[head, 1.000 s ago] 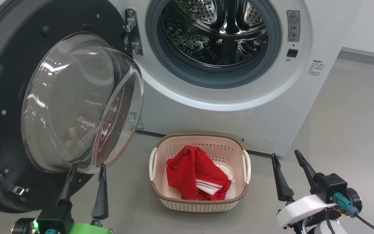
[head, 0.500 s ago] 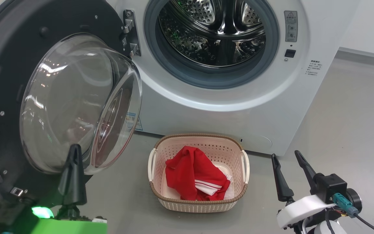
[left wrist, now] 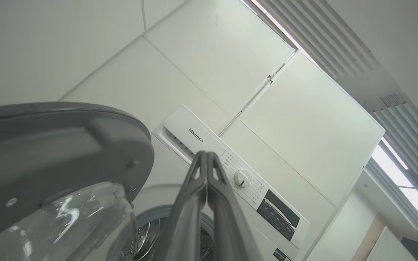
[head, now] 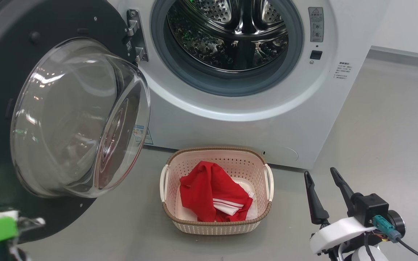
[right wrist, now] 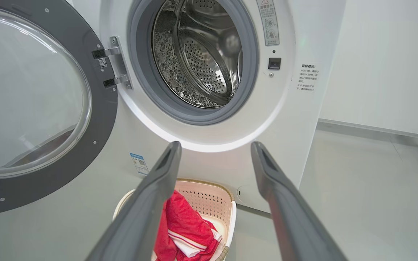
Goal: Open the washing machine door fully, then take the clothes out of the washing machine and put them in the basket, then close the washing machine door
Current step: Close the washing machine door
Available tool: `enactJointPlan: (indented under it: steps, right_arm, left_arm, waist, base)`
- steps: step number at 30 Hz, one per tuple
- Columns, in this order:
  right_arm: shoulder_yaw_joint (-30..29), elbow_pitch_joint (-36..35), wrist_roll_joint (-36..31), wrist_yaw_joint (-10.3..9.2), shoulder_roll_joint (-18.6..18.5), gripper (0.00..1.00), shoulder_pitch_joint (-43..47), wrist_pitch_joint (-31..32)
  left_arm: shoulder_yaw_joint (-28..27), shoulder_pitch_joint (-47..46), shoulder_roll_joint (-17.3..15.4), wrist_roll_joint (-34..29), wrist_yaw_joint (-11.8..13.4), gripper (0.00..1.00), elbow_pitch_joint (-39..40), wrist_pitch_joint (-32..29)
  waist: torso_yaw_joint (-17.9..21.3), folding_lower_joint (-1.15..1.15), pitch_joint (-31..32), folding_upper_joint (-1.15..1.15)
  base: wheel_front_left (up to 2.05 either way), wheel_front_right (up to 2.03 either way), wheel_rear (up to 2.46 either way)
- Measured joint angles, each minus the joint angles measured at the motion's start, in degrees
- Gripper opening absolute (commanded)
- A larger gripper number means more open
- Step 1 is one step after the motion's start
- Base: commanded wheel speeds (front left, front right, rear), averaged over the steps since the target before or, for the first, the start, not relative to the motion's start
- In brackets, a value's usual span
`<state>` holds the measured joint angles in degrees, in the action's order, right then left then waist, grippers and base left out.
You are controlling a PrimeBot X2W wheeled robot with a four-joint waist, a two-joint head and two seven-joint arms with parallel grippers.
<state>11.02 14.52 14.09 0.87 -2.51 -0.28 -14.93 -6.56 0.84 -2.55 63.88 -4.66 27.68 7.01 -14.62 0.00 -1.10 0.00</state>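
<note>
The washing machine door was observed swung wide on its hinge at the left of the washing machine, with the steel drum exposed. The clothes were located in the basket, which was set on the floor just before the machine. The left gripper was held with fingers pressed together, pointed upward beside the door. The right gripper was held with fingers spread, right of the basket, not touching it.
</note>
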Motion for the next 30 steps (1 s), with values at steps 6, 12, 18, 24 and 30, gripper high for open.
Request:
enactJointPlan:
  steps: [6,12,18,24,30]
  right_arm:
    - [0.2,-0.2,0.1,-0.01,0.0,1.0,0.0,0.0]
    - [-0.2,-0.5,0.3,-0.31,0.0,1.0,-0.1,0.0]
    - [-0.1,-0.7,0.4,-0.52,0.0,1.0,-0.1,0.0]
    - [-0.1,-0.8,0.5,-0.52,0.0,1.0,-0.1,0.0]
    - [0.0,-0.8,0.5,-0.51,0.0,1.0,-0.1,0.0]
  left_arm:
    - [-11.0,-3.0,-4.2,7.4,2.3,0.0,-1.5,-3.0]
    - [-19.6,-4.8,-8.8,13.4,6.0,0.0,-7.2,-6.3]
    - [-22.8,-4.7,-11.7,17.4,8.5,0.0,-13.4,-10.5]
    - [-23.0,-3.6,-12.3,21.1,9.0,0.0,-19.2,-14.7]
    - [-23.1,-1.4,-12.6,23.5,9.4,0.0,-23.1,-17.8]
  waist:
    - [0.4,0.0,-0.4,0.0]
    - [1.0,0.0,-1.0,0.0]
    - [1.3,0.0,-1.4,0.0]
    - [1.4,0.0,-1.8,0.0]
    - [1.4,0.0,-2.0,0.0]
  base:
    - [0.0,0.0,0.0]
    - [0.0,0.0,0.0]
    - [0.0,0.0,0.0]
    - [0.0,0.0,0.0]
    - [0.0,0.0,0.0]
